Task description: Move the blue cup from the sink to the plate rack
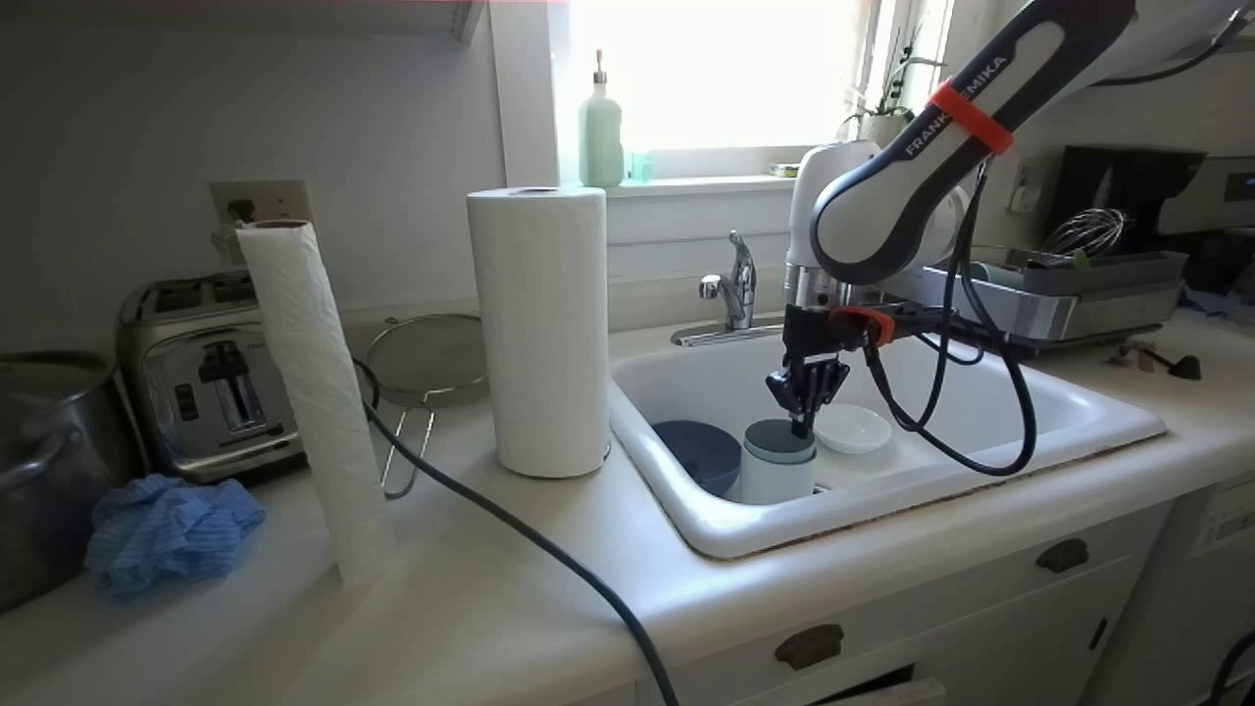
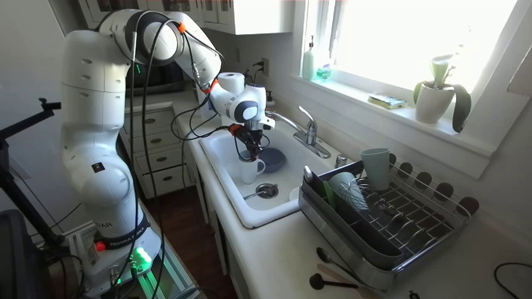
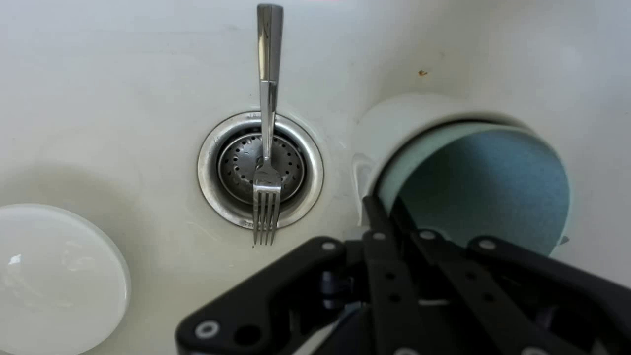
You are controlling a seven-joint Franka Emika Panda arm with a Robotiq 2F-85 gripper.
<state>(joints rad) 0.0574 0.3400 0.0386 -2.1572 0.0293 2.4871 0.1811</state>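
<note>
Straddling the wall of the blue cup, the gripper points down into the sink. The jaws stand nearly together, with the cup's wall caught in the narrow gap between them; the wrist view shows one jaw inside the cup and the other outside. Whether that outer jaw lies within or beyond the wall of the white mug cannot be told. The blue cup is nested in this mug, in the sink; its upper wall stands above the mug's rim in an exterior view. The mug's handle shows clearly in an exterior view. A dark blue bowl is just beside the mug in both exterior views and falls outside the wrist view. A white dish presents nearly its full outline in an exterior view, whereas the wrist view cuts it at the edge. The wrist view gives sharp detail of the fork lying across the drain, and of a brown speck on the sink floor. The plate rack stands on the counter beside the sink in both exterior views; its interior is visible in an exterior view, with a pale cup standing and a similar cup tilted. Near the sink's opposite end, a paper towel roll stands; a toaster and a blue cloth show in an exterior view.
</note>
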